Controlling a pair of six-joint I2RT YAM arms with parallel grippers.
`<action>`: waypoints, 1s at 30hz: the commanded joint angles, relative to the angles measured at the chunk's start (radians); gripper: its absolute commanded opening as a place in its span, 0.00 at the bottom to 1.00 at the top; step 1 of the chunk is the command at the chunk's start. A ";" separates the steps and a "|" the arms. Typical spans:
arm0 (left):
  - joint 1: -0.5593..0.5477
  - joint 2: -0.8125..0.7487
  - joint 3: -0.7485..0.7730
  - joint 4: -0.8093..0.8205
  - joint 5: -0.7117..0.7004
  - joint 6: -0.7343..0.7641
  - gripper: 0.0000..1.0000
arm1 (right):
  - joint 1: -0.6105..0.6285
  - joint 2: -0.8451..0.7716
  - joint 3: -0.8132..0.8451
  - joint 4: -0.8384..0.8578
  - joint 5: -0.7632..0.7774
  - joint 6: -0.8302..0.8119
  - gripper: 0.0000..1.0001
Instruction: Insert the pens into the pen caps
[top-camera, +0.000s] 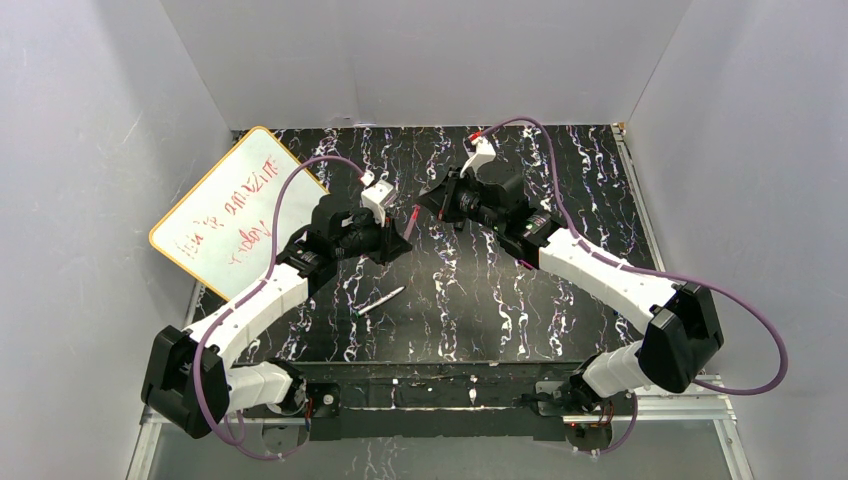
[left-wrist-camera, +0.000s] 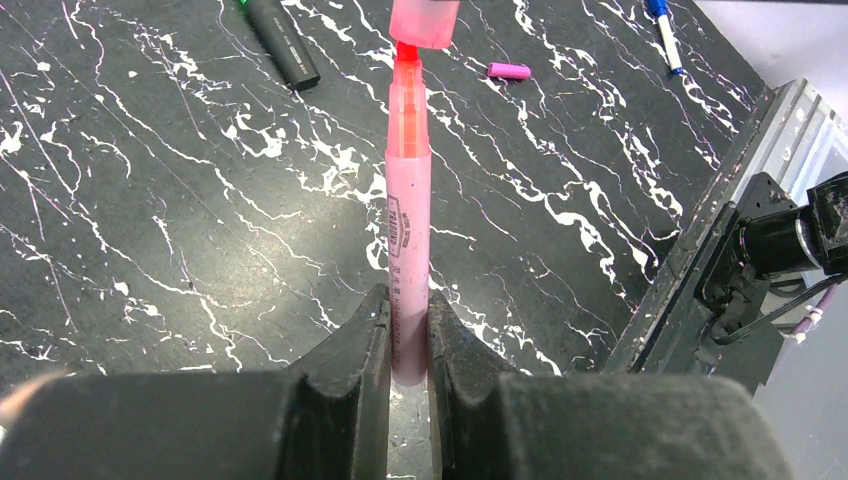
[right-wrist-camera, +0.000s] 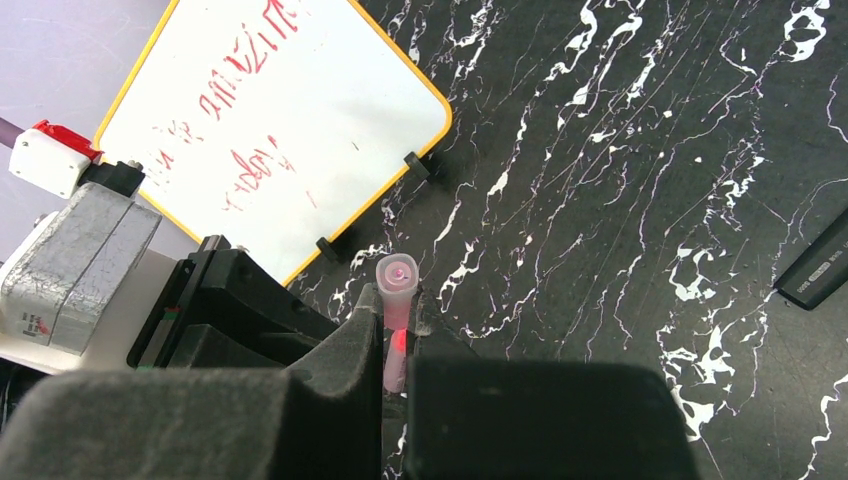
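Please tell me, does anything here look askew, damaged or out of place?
Nothing is spilled or broken. The pale pink cap in the right gripper sits slightly to one side of the tip of the magenta pen held by the left gripper.

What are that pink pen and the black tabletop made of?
Pen: seemingly translucent pink plastic, smooth; light glows through its barrel. Tabletop: black with white veins like marble, low sheen; real stone or printed laminate, I cannot tell.
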 joint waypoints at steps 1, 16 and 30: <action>0.002 -0.030 -0.001 0.019 0.012 0.001 0.00 | 0.016 0.006 -0.016 0.036 -0.018 -0.003 0.03; 0.002 -0.051 -0.007 0.019 -0.020 0.007 0.00 | 0.018 0.002 -0.037 0.007 -0.014 -0.010 0.03; 0.010 -0.072 -0.020 0.044 -0.028 -0.003 0.00 | 0.021 0.004 -0.051 -0.008 -0.011 -0.018 0.03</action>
